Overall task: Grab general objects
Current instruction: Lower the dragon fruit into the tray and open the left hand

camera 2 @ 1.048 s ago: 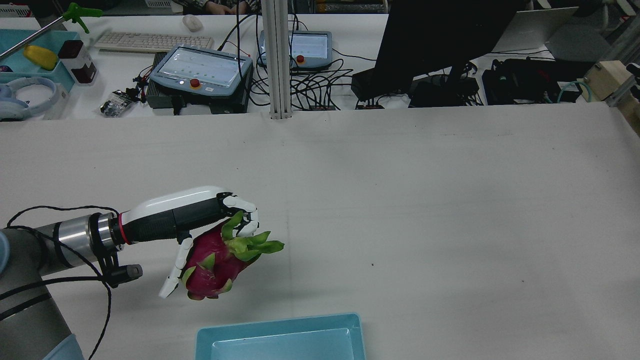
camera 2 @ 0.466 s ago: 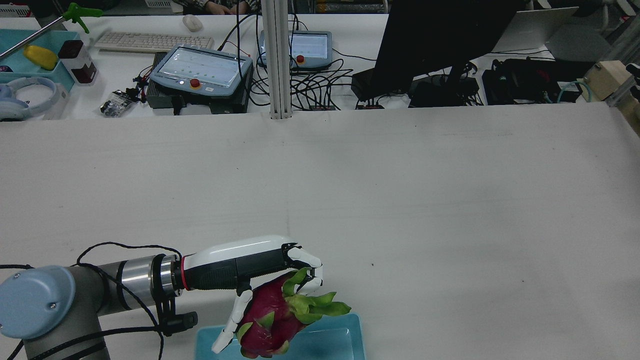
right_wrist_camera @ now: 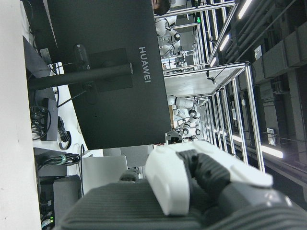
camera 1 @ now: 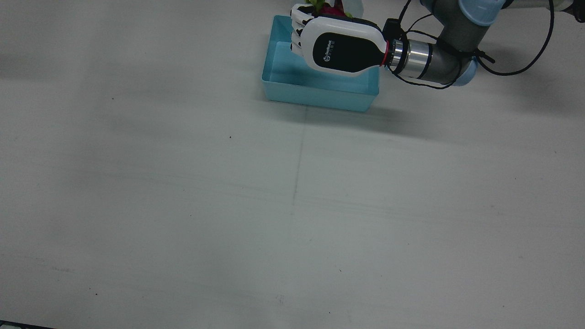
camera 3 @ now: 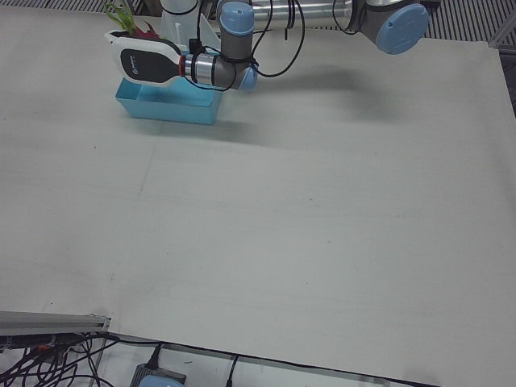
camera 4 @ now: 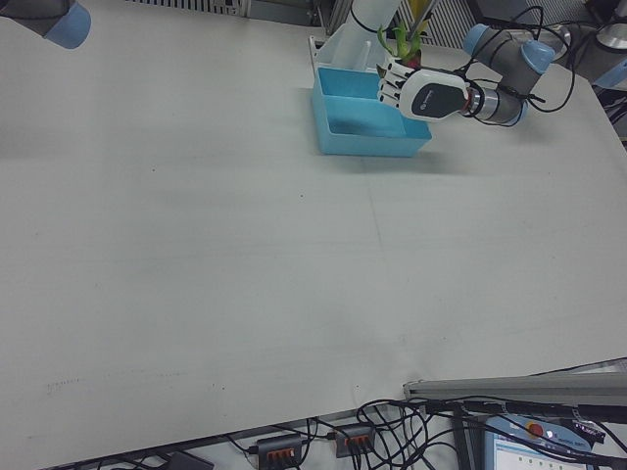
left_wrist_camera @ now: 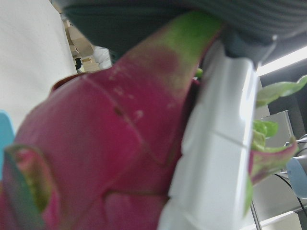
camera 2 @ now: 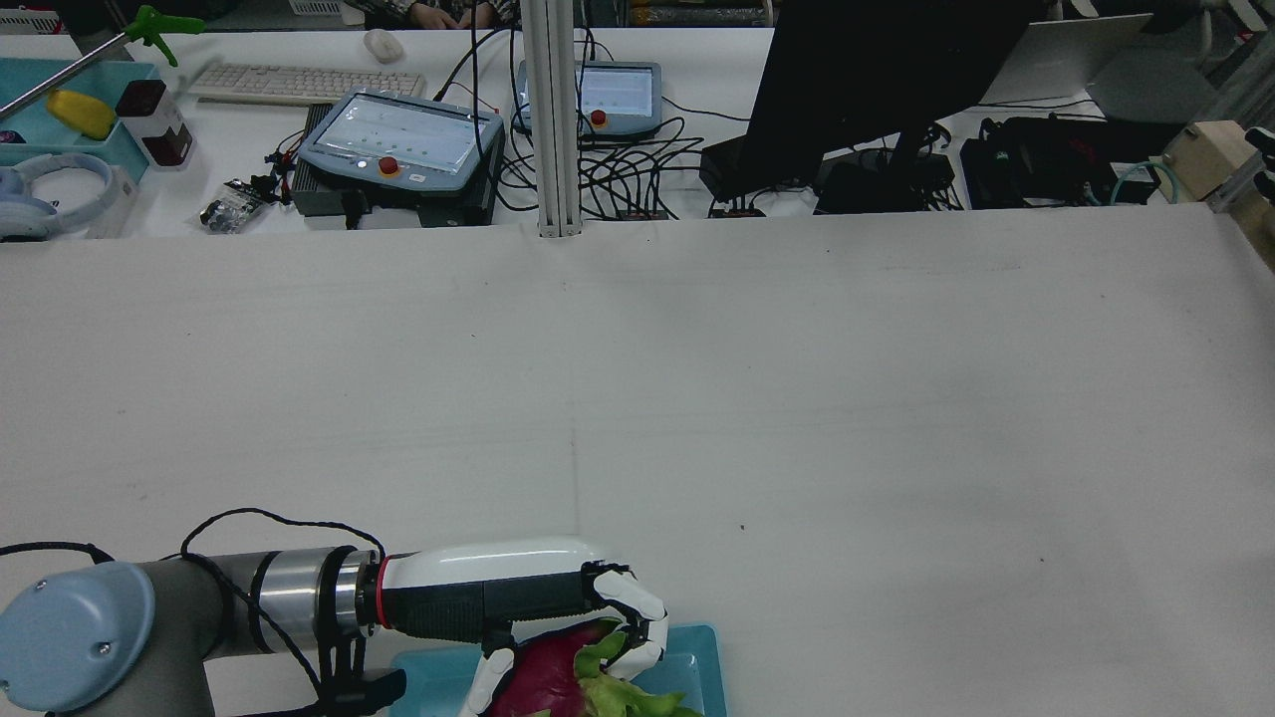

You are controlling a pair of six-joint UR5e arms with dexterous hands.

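Now, going from left to right in the rear view, the left arm (camera 2: 120, 637) is reaching in from the low left corner, and the left hand (camera 2: 518, 597) is staying above the near edge of the bench (camera 2: 797, 398). Its fingers (camera 2: 637, 612) are clamped around a dragon fruit (camera 2: 558, 677), a dark pink fruit with green leafy scales. The fruit is being held against the palm, and its green tips are pointing toward the right side of this view. Directly under the fruit a light blue tray (camera 2: 702, 657) is standing on the bench; the fruit is over the tray, but I cannot tell if it is touching the tray bottom.

In the front view the same hand (camera 1: 340, 45) is covering the far part of the tray (camera 1: 315, 93), and only a small piece of the fruit (camera 1: 327, 7) is showing behind the white fingers. The left-front view is showing the hand (camera 3: 149, 66) above the tray (camera 3: 165, 109), with the green tips (camera 3: 117, 16) sticking out beyond it. In the left hand view the pink skin (left_wrist_camera: 96, 158) is filling about half the picture, with one white finger (left_wrist_camera: 216, 163) pressing on it.

The right hand (right_wrist_camera: 201, 177) is visible only in its own camera, where its fingers are open with nothing between them, well apart from the tray, in front of a dark monitor (right_wrist_camera: 110, 72).
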